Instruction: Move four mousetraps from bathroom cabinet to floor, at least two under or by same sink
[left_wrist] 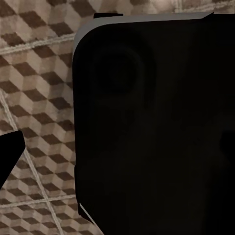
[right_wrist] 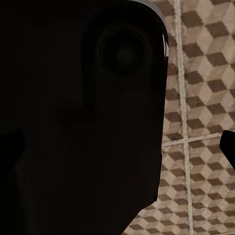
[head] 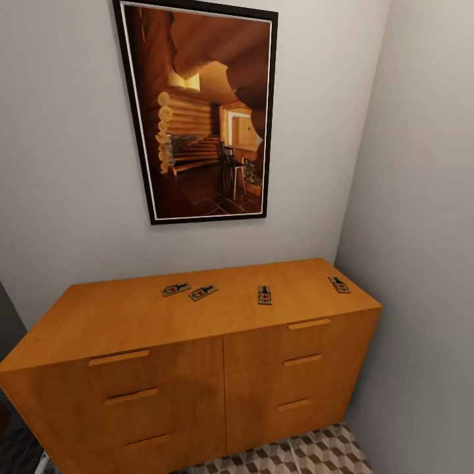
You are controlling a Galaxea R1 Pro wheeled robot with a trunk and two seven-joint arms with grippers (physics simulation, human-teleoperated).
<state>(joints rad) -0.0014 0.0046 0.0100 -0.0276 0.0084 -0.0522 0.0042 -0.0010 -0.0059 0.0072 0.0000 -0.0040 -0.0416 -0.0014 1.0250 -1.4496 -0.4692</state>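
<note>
Both wrist views looked down past a dark robot body panel (left_wrist: 156,127) onto the cube-patterned bathroom floor (left_wrist: 39,73). A dark sliver at each view's edge might have been a fingertip, but whether the fingers stood apart or together could not be told. Farther off, the head view showed the orange-brown cabinet (head: 164,388) with four mousetraps on top: a left pair (head: 176,289) (head: 203,292) almost touching, one (head: 264,295) right of centre, and one (head: 340,284) near the right back corner. All lay well beyond the fingers. Being thin and flat, the traps could probably slip out of a pinch or skid toward the wall. A framed cabin picture (head: 197,112) hung above.
</note>
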